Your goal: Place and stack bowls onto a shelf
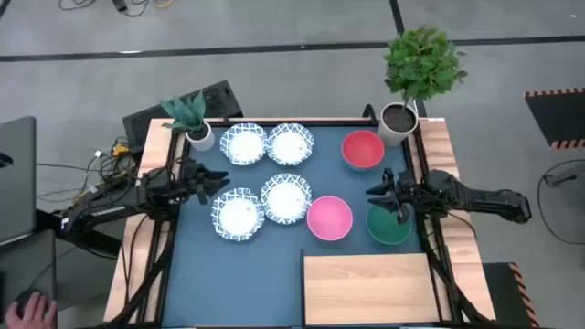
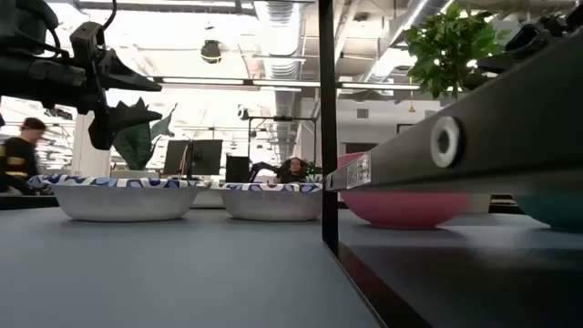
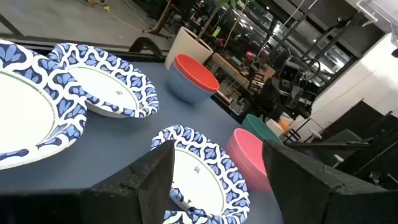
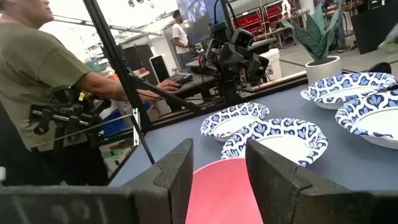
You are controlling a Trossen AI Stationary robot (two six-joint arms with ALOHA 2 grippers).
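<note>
My left gripper point(image 1: 222, 180) at left-centre of frame, fingers apart, holding nothing, just left of four white bowls point(image 1: 286, 197) grouped mid-table. My right gripper point(image 1: 375, 190) at right, fingers apart, empty, between red bowl point(image 1: 363, 149) above and green bowl point(image 1: 388, 225) below. Pink bowl point(image 1: 329, 217) centre, beside green. Shelf point(image 1: 370, 288) lower right on table point(image 1: 210, 274), bare.
</note>
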